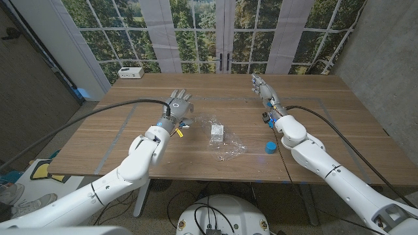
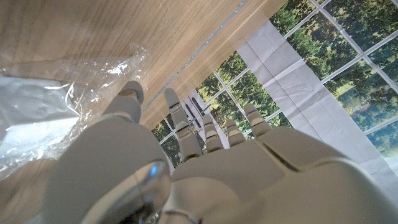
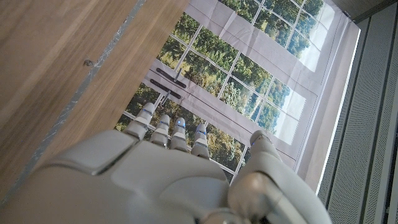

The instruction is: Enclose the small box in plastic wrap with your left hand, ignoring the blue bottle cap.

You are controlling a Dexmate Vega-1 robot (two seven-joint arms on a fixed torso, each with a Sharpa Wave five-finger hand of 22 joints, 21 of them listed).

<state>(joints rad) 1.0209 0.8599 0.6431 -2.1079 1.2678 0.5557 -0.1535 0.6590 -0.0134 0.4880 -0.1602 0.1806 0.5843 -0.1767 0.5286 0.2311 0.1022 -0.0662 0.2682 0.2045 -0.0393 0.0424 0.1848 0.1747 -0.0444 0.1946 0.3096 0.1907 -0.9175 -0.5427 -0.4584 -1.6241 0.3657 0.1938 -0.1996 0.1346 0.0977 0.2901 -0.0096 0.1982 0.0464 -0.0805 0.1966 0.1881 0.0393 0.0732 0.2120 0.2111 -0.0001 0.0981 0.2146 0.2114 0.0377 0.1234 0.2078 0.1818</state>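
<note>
Left hand (image 1: 179, 104), fingers spread, is hovering beside flimsy, clingy plastic wrap (image 1: 225, 145) lying under the light small box (image 1: 217, 132); its loose edge looks best to pinch.

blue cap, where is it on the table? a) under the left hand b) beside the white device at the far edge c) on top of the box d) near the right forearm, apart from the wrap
d: the blue cap lies by the right forearm, clear of the wrap and the box.
</note>
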